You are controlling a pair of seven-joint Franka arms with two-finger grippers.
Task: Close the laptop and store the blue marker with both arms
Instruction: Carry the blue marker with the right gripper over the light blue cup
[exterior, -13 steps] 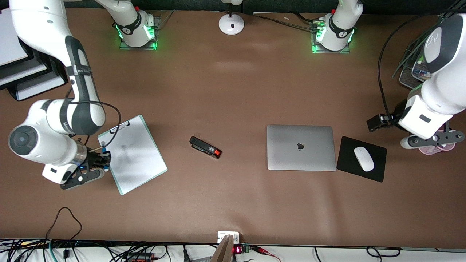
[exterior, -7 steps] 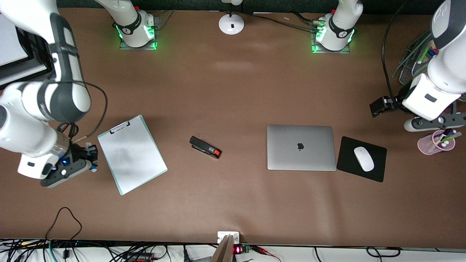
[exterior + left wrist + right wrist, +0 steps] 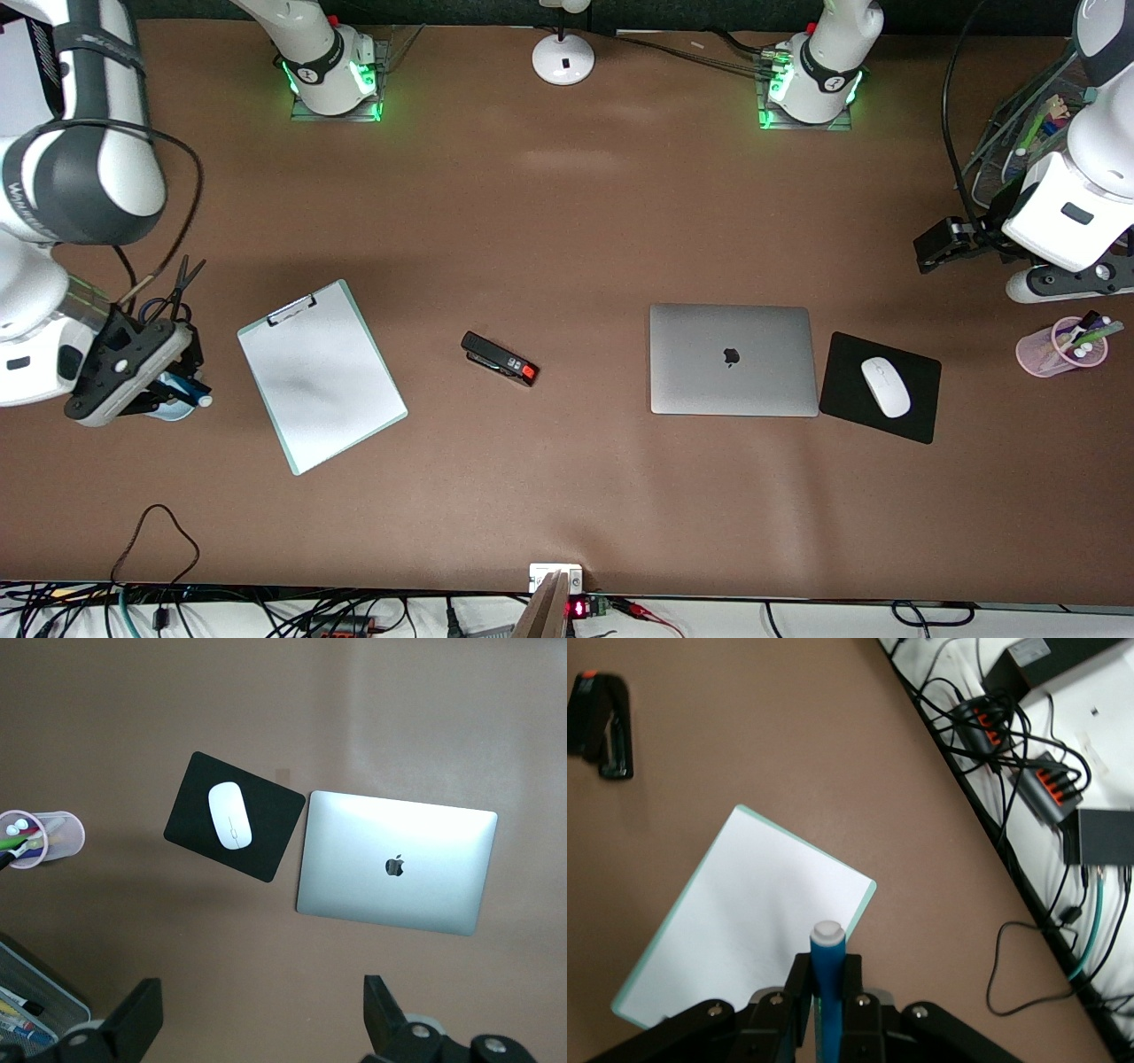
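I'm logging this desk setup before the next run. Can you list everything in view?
laptop: one, silver-grey, closed, mid-table toward the left arm's end
mouse pad: one, black, beside the laptop
mouse: one, white, on the mouse pad
stapler: one, black and red, mid-table
clipboard: one, white with a green edge, toward the right arm's end
pink cup: one, holding markers, at the left arm's end
scissors: one pair, dark, at the right arm's end
blue marker: one, white-tipped, held in the right tool
right tool: shut on the blue marker, beside the clipboard
left tool: open, empty, over the table by the pink cup
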